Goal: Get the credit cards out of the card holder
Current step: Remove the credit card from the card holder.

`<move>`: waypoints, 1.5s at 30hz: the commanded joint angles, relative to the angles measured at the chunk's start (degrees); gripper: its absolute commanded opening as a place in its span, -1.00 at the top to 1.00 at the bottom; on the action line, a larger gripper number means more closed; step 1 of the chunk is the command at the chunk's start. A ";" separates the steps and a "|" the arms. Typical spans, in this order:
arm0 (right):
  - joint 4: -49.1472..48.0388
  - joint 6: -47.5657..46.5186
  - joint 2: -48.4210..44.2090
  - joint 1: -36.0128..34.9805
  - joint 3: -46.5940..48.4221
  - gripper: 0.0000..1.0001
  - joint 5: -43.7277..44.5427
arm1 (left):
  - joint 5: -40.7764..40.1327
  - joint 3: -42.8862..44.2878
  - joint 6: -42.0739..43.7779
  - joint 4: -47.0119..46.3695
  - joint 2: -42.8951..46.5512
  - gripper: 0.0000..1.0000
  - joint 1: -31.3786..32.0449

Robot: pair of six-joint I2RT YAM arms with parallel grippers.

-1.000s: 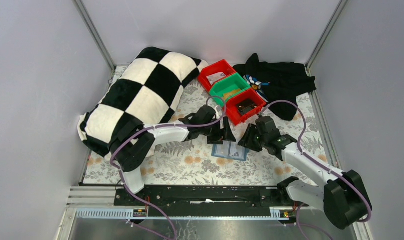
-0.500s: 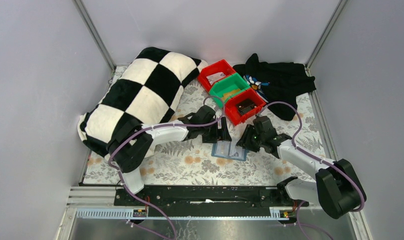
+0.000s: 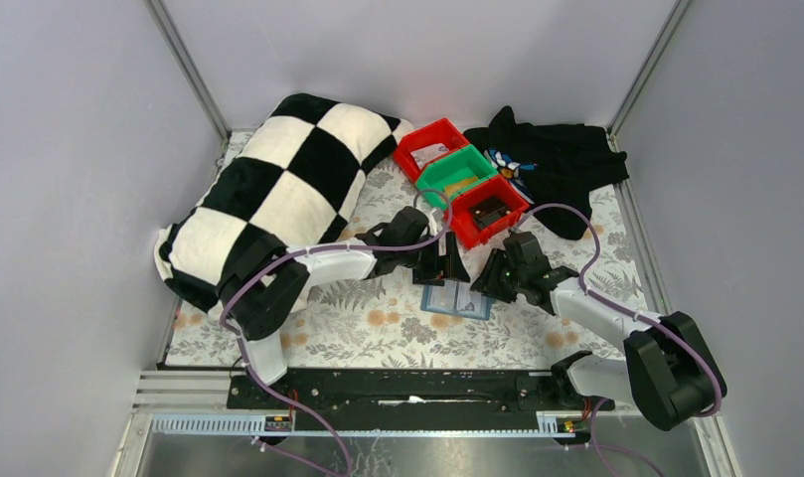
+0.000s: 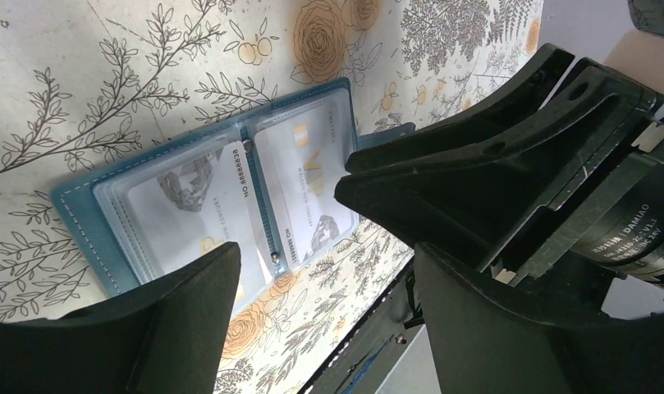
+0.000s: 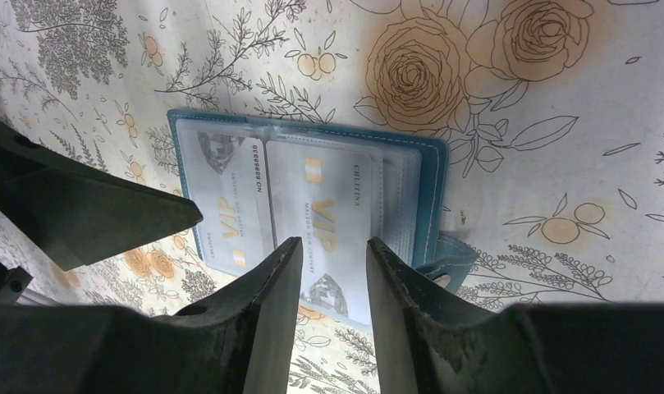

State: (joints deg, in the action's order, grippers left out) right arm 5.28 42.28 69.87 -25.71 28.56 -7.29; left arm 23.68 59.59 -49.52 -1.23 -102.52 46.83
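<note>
The teal card holder point(image 3: 457, 300) lies open and flat on the flowered tablecloth, also seen in the left wrist view point(image 4: 80, 215) and the right wrist view point(image 5: 432, 190). Two pale VIP credit cards sit in its clear pockets point(image 5: 230, 209) point(image 5: 328, 193). One card's near end seems to stick out past the holder's edge point(image 4: 308, 176). My right gripper point(image 5: 334, 245) hovers over that card, open with a narrow gap and nothing in it point(image 3: 496, 279). My left gripper point(image 4: 324, 263) stands wide open and empty just beyond the holder's far edge point(image 3: 443, 268).
A black-and-white checkered pillow point(image 3: 278, 194) fills the back left. Two red bins point(image 3: 432, 147) point(image 3: 488, 213) and a green bin point(image 3: 457, 175) stand in a row just behind the grippers. A black garment point(image 3: 557, 164) lies at the back right. Grey walls enclose the table.
The right arm has folded lower and drawn slightly in toward the holder, its jaws narrowing a little. The left gripper has hardly shifted. The holder and cards lie as before.
</note>
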 commanded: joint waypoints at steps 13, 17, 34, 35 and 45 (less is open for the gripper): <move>-9.05 3.78 4.00 2.43 -5.59 0.28 -6.99 | 4.81 -5.85 -4.43 -10.57 -1.71 -0.38 -2.19; -10.25 4.37 4.55 2.76 -6.54 0.33 -7.39 | 4.90 -9.53 -6.77 -15.14 -0.76 -0.27 -2.83; -10.82 4.64 5.24 3.87 -7.82 0.35 -7.74 | 6.63 -14.02 -11.39 -26.09 -4.97 -0.07 -2.82; -10.82 4.65 5.25 3.91 -7.82 0.35 -7.72 | 6.71 -13.98 -11.39 -26.16 -5.17 -0.11 -2.80; -10.97 4.43 5.45 4.18 -8.15 0.35 -7.92 | 7.95 -16.44 -14.03 -32.19 -6.11 -0.23 -2.82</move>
State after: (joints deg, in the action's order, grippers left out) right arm -11.25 47.88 73.87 -21.80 22.65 -17.04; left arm 31.51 45.25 -62.46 -28.95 -107.07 44.10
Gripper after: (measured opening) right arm 0.325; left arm 0.625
